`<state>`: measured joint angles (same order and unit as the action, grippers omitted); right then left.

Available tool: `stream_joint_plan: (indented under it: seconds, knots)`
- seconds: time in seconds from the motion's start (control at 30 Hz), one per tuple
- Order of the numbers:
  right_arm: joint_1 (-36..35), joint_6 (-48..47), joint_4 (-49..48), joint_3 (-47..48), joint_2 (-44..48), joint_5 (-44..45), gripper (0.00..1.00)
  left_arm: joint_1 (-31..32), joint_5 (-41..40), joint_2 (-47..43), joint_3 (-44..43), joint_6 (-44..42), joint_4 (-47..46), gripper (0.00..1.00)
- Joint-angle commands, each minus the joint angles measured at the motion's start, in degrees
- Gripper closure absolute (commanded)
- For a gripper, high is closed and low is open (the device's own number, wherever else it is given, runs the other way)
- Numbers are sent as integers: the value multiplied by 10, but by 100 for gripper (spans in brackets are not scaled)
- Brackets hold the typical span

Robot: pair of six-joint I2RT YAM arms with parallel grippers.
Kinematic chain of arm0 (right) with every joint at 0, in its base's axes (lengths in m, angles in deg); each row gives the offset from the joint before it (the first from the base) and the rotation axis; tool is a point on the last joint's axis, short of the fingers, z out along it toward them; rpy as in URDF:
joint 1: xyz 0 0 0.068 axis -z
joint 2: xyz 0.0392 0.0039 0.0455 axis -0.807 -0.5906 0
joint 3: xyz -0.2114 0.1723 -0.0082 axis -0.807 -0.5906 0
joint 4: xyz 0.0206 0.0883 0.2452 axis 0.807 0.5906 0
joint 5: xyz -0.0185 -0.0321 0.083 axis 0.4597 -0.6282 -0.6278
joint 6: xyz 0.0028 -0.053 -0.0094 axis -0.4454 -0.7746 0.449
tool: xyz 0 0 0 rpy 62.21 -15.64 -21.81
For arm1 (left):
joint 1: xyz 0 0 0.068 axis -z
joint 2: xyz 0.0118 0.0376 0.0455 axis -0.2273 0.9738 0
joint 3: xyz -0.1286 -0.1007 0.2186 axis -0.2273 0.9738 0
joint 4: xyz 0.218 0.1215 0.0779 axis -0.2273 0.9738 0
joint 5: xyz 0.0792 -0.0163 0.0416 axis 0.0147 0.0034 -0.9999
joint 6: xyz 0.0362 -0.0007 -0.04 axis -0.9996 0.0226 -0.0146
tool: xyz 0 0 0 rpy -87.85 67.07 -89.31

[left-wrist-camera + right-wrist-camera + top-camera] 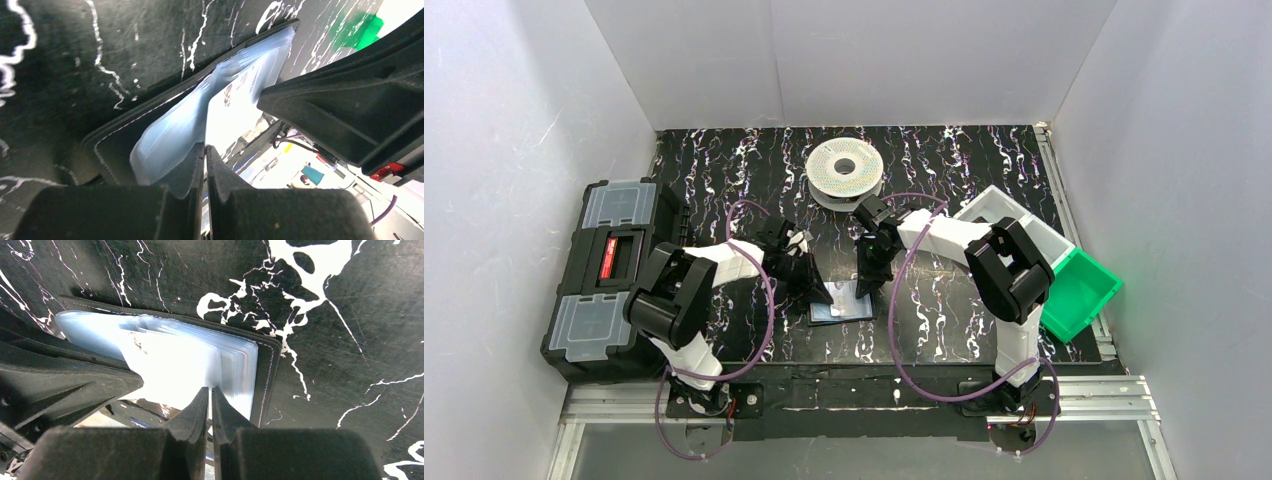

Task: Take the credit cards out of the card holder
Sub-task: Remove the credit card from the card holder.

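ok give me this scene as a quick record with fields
holder: small flat black card holder, lying open on black marbled table
inside: pale blue clear plastic sleeves, fanned up
cards: none seen outside holder
left gripper: shut, tips at sleeves
right gripper: shut, tips at sleeves
nearby: white spool, black toolbox, green bin

Your left hand and right hand crowd the card holder from both sides; the spool stands beyond it. Open surface lies right of it, toward the green bin.
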<state>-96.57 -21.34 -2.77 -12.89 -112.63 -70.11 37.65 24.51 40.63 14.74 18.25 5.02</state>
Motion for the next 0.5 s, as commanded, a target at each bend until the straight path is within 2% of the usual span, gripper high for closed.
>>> stream_joint_plan:
  seconds: [0.0, 0.3, 0.47]
  knots:
    - [7, 1, -8, -20, -7, 10, 87, -12, -28, -34, -5, -31, 58, 100]
    - [13, -1, -12, -22, 4, 10, 87, -25, -50, -63, -19, -60, 117, 100]
    - [15, -5, -14, -13, 25, 5, 79, -31, -56, -84, -40, -80, 156, 100]
